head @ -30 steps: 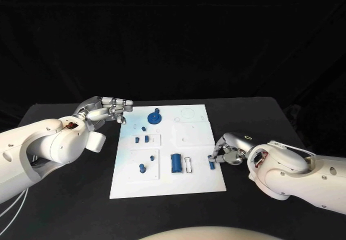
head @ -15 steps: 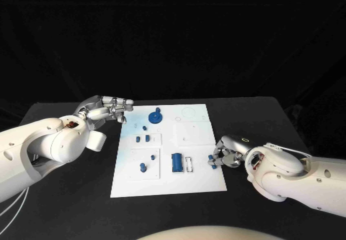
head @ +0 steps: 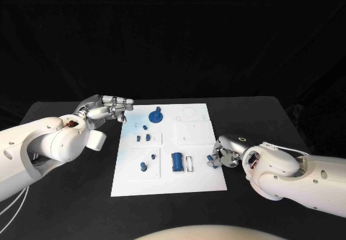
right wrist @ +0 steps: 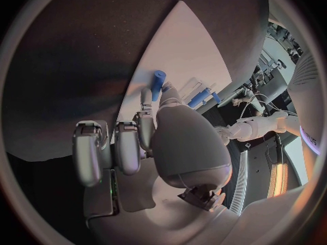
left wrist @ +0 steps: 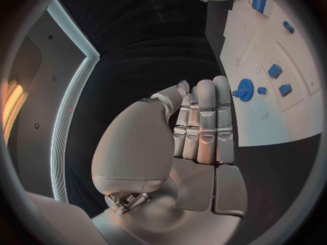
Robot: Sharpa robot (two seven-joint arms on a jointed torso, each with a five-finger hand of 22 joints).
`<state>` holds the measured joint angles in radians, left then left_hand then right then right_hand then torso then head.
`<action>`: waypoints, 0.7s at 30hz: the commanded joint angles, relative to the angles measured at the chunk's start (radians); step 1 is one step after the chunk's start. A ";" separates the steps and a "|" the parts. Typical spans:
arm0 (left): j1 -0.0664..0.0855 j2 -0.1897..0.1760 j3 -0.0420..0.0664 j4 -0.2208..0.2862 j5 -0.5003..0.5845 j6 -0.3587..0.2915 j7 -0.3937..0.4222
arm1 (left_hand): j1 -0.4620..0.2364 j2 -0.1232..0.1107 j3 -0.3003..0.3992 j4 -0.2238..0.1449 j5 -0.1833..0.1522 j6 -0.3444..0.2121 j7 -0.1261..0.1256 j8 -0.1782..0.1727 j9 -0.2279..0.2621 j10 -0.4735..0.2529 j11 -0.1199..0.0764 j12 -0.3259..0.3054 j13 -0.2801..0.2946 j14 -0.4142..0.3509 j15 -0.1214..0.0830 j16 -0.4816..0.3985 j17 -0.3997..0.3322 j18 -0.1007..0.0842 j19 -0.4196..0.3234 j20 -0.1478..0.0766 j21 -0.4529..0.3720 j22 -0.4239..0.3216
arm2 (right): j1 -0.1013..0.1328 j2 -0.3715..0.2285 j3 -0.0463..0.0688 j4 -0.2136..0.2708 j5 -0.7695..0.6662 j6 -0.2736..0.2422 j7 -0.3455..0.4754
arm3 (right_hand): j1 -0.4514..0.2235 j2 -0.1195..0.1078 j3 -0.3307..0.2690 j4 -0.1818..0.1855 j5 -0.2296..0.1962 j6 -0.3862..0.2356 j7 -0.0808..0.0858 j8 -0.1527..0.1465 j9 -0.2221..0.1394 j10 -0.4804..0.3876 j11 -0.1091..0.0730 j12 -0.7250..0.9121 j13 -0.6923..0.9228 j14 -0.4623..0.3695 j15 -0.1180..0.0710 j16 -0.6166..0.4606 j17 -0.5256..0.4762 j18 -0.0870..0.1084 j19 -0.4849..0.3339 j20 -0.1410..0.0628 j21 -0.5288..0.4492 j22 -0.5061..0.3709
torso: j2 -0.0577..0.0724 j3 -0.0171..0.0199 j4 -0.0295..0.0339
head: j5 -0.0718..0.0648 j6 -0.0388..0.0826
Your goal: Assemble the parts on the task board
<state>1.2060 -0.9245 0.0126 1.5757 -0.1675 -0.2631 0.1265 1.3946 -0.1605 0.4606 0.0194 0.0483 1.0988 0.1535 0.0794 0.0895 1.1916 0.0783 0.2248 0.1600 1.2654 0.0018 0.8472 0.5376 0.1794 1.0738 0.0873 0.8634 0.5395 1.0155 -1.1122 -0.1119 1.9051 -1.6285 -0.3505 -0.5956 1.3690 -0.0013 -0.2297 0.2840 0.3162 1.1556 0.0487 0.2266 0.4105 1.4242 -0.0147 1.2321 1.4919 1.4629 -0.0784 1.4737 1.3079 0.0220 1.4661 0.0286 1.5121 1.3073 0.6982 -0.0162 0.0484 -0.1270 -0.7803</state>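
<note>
Head view: right hand (head: pixel 225 156) at right edge of white task board (head: pixel 194 182), centre-right of frame, pinching small blue peg (head: pixel 212 161); peg mostly masked by fingers. Right wrist view: same peg (right wrist: pixel 158 85) seen clear at fingertips, cylindrical, long axis tilted, free end pointing away from palm over board surface. Left hand (head: pixel 108 109) at upper left corner of board, holding nothing; left wrist view: fingers (left wrist: pixel 204 120) straight, pressed together side by side, thumb apart.
</note>
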 commanded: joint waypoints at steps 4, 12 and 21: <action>0.001 -0.001 0.001 0.003 0.005 0.018 0.008 | 0.001 0.009 -0.006 -0.001 0.003 0.000 0.001 -0.003 -0.001 -0.005 0.000 0.005 0.001 -0.007 -0.001 0.002 -0.001 0.005 0.001 0.005 -0.006 -0.001 | -0.013 0.012 -0.009 -0.008 -0.082 0.131 -0.041 | 0.031 -0.026 0.011 -0.022 -0.008 -0.003 0.000 -0.007 0.005 0.002 -0.009 -0.006 -0.180 0.072 -0.006 0.003 0.093 -0.009 0.082 0.000 0.000 0.247 | 0.000 -0.0003 0.0001 | 0.000 -0.003; 0.001 -0.001 0.001 0.003 0.005 0.018 0.007 | 0.001 0.009 -0.006 -0.001 0.003 0.000 0.001 -0.003 -0.001 -0.005 0.000 0.005 0.001 -0.007 -0.001 0.002 -0.001 0.005 0.001 0.005 -0.006 -0.001 | -0.014 0.026 -0.010 -0.009 -0.118 0.160 -0.045 | 0.113 -0.028 0.056 -0.058 0.044 -0.006 -0.004 -0.009 0.010 -0.003 -0.013 -0.015 -0.182 0.072 -0.009 0.004 0.095 -0.010 0.082 -0.003 0.001 0.247 | -0.001 -0.0005 0.0007 | 0.001 -0.005; 0.001 -0.001 0.001 0.004 0.005 0.018 0.006 | 0.001 0.010 -0.006 -0.001 0.003 0.000 0.001 -0.003 -0.001 -0.006 0.000 0.005 0.001 -0.007 -0.001 0.003 -0.001 0.005 0.001 0.005 -0.006 -0.001 | -0.014 0.034 -0.009 -0.006 -0.129 0.147 -0.055 | 0.130 -0.041 0.104 -0.044 0.132 -0.005 -0.004 -0.016 0.012 -0.005 -0.014 -0.023 -0.182 0.073 -0.010 0.004 0.099 -0.010 0.083 -0.005 0.002 0.247 | -0.001 -0.0003 0.0006 | 0.004 -0.006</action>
<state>1.2060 -0.9264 0.0126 1.5766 -0.1675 -0.2607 0.1260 1.3946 -0.1605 0.4606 0.0194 0.0483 1.0988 0.1535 0.0794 0.0897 1.1916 0.0783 0.2248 0.1598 1.2654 0.0018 0.8472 0.5377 0.1794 1.0738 0.0873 0.8634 0.5395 1.0161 -1.0807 -0.1084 1.9134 -1.7460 -0.2797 -0.6173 1.4669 -0.0662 -0.1299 0.2399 0.4414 1.1464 0.0438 0.2103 0.4168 1.4187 -0.0234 1.2117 1.4887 1.4668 -0.0822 1.4737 1.3077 0.0220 1.4662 0.0285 1.5120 1.3080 0.6973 -0.0170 0.0492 -0.1244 -0.7865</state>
